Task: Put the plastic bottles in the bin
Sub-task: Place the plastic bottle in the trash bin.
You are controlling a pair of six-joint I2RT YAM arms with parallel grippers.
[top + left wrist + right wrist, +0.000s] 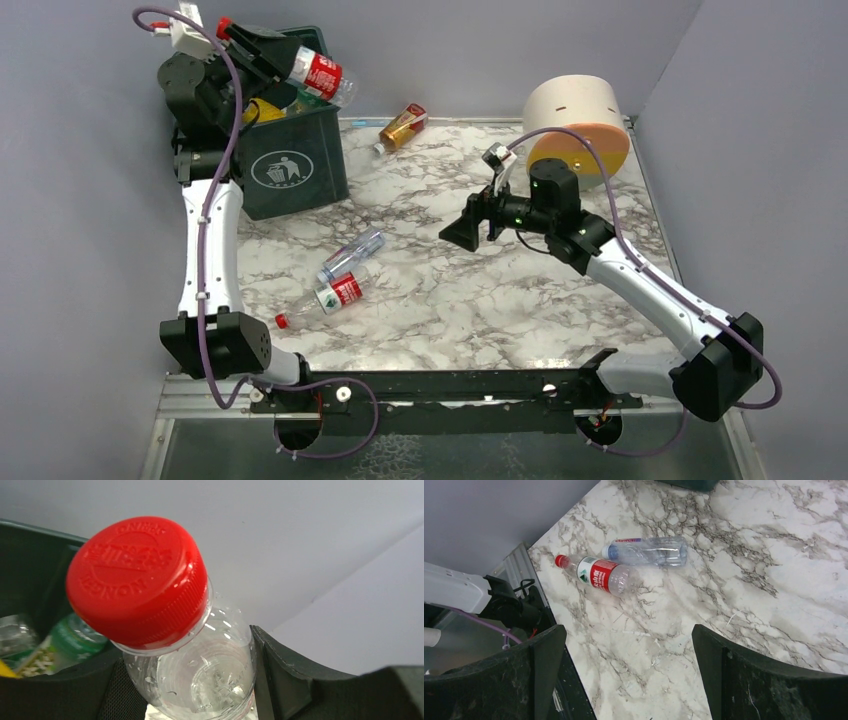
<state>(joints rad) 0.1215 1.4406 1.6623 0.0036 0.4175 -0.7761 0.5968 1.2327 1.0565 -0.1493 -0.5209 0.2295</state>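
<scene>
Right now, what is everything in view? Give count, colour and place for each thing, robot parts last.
held bottle: 1, clear, red label and cap, above the bin
bottles in the bin: at least 2 showing, yellow, green, partly hidden
red-label bottle: 1, clear, lying near left
blue-cap bottle: 1, clear, lying beside it
amber bottle: 1, by the far wall
bin: 1, dark green, far left
cylinder: 1, cream, yellow face, far right
table: 1, white marble
left gripper: shut on the held bottle
right gripper: open, mid-table
</scene>
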